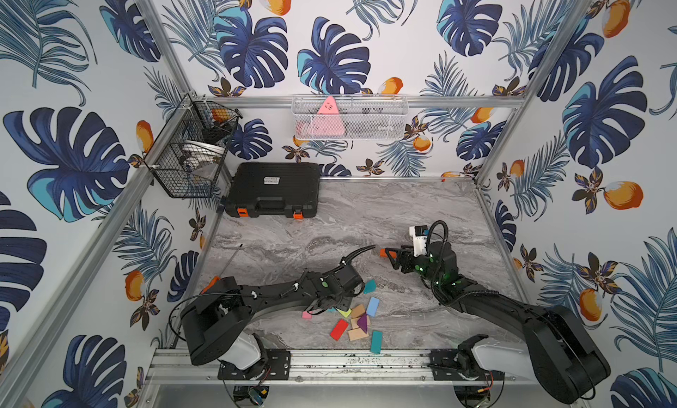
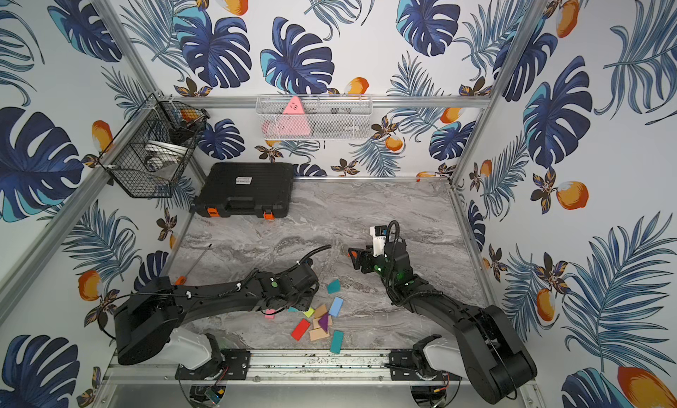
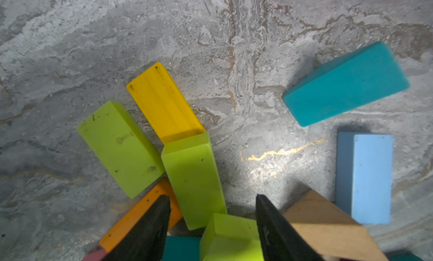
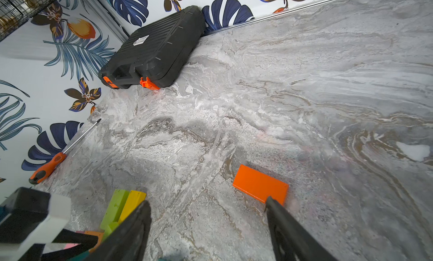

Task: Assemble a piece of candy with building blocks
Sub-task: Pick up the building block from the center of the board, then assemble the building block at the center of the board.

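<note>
Orange block [image 4: 260, 186] sits alone by the wide-apart, empty right jaws, while the left jaws stand apart around a green block [image 3: 230, 236], likely needing to pinch and lift it.

Black arms [image 1: 278, 296], white base housings [image 1: 243, 351], corrugated black cables [image 1: 357, 252], green lights [image 1: 424, 268], tapered black jaws.

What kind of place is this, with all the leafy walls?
Probably a robot test booth: a metal frame holds wallpaper panels, two robot arms are mounted along the table edge, and toy blocks lie on it.
</note>
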Controlling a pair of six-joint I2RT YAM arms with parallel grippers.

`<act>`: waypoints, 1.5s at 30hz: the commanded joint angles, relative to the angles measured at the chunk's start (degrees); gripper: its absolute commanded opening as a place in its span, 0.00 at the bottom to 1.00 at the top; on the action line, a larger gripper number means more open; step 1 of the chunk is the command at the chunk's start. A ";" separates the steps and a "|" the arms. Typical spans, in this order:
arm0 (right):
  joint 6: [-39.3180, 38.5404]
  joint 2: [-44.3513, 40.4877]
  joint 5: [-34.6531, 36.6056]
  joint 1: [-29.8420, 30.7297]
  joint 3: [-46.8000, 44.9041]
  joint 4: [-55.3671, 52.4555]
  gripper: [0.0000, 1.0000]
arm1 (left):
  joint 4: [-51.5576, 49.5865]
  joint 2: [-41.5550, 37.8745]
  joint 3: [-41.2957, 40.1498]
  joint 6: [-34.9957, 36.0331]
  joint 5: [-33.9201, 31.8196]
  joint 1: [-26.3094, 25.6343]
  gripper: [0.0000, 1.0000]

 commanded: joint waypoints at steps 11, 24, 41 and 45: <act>-0.14 1.64 -0.97 0.08 0.66 1.76 0.77 | 3.43 3.26 0.05 -0.80 -2.41 0.08 0.57; -0.37 0.95 -1.12 0.09 0.58 1.16 0.76 | 1.49 3.11 0.68 0.53 -5.29 0.08 0.29; 5.92 -9.98 18.26 -1.27 -8.97 7.38 0.79 | -5.47 11.35 30.72 23.06 -1.42 -0.36 0.23; 10.70 -11.70 27.27 -2.43 -10.91 6.48 0.78 | -4.69 20.16 40.73 30.10 3.99 -0.12 0.21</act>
